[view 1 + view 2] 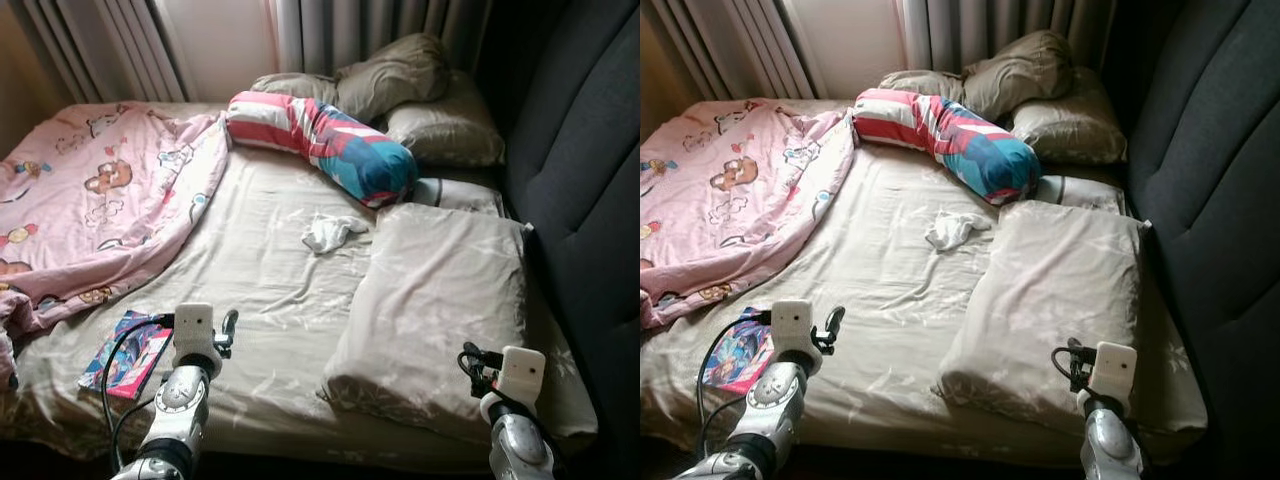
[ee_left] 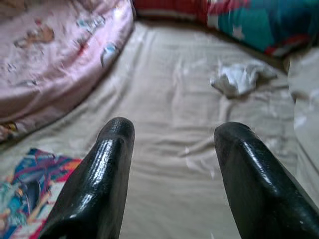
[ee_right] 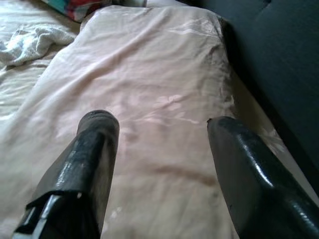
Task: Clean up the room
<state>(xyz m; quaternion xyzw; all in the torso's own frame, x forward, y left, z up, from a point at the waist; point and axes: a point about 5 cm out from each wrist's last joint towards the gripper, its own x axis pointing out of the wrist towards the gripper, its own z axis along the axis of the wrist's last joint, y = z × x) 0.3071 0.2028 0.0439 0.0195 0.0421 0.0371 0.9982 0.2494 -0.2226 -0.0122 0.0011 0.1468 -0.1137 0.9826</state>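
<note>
Here is the bed [image 1: 270,290], beige sheet rumpled, filling the middle of the head views. The left gripper [image 2: 172,144] hangs well above the sheet at the lower left of the frame, fingers [image 2: 107,164] spread wide with nothing between them. Up and to the right of it, near the centre of the frame, lies a crumpled white cloth [image 1: 332,232], well apart from the fingertips, just below the striped bolster [image 1: 320,140]. In the left wrist view that cloth sits ahead, off toward one finger's side.

Just beside the left arm, at the lower left edge of the bed, a colourful book [image 1: 128,352] lies flat on the sheet. The pink blanket [image 1: 95,200] is heaped across the upper left, its edge folded over.

The right gripper [image 3: 162,134] is at the lower right of the frame, over the near end of the large beige pillow [image 1: 435,300], fingers wide apart and empty. More pillows [image 1: 420,100] are piled at the top against the dark headboard [image 1: 590,170], with curtains [image 1: 330,30] behind.
</note>
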